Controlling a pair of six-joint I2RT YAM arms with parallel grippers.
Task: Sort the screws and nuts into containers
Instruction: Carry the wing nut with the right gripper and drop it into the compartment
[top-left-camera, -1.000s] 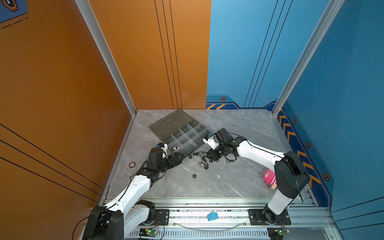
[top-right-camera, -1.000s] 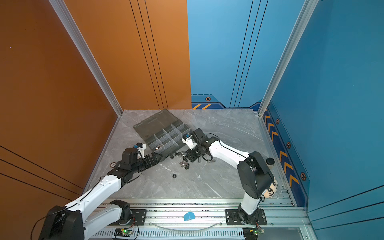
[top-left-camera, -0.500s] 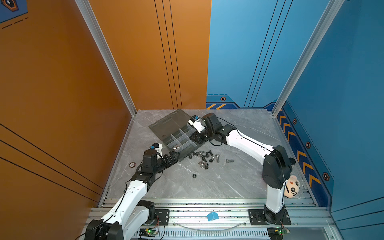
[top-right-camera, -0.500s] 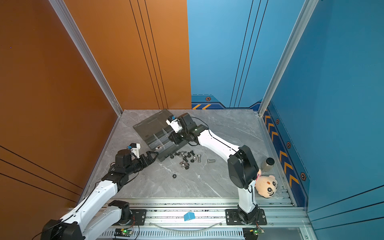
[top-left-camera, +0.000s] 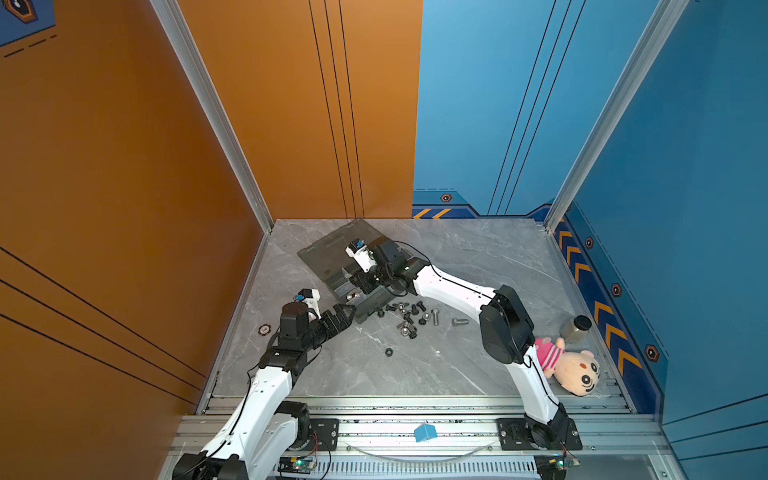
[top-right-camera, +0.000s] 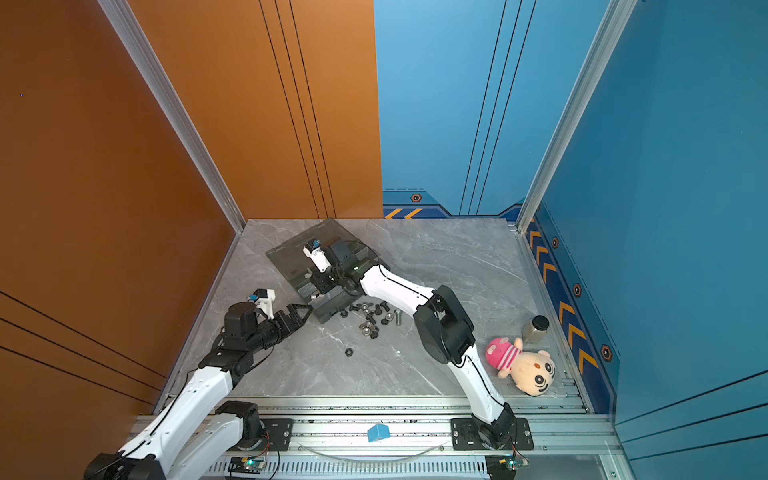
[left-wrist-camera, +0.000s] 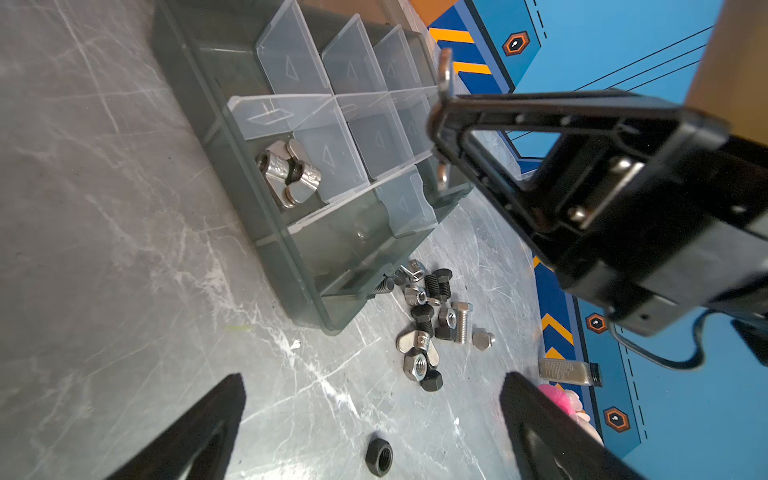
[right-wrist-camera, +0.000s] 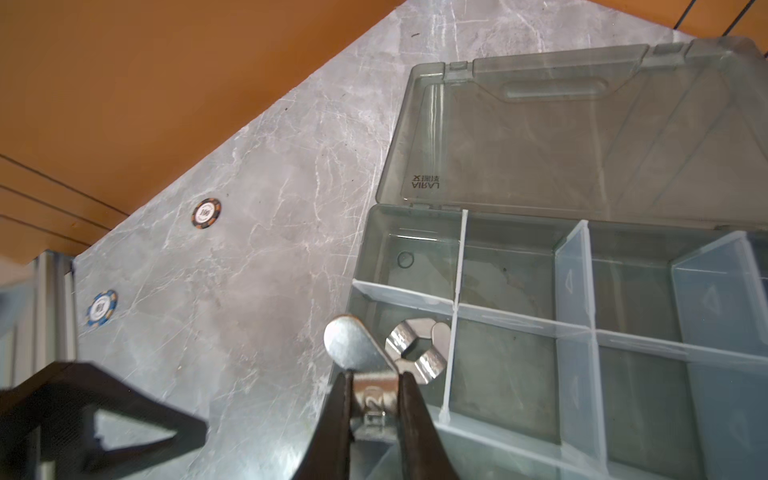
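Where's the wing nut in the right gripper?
Right wrist view: the wing nut sits clamped in the right gripper, above the organizer box compartment holding other silver nuts.

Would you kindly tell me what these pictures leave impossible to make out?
In both top views the right arm covers part of the organizer box, hiding some of its compartments.
In the right wrist view the right claw, shut on a wing nut, covers the nut's second wing.
In the left wrist view the bottle has a label too small to read.
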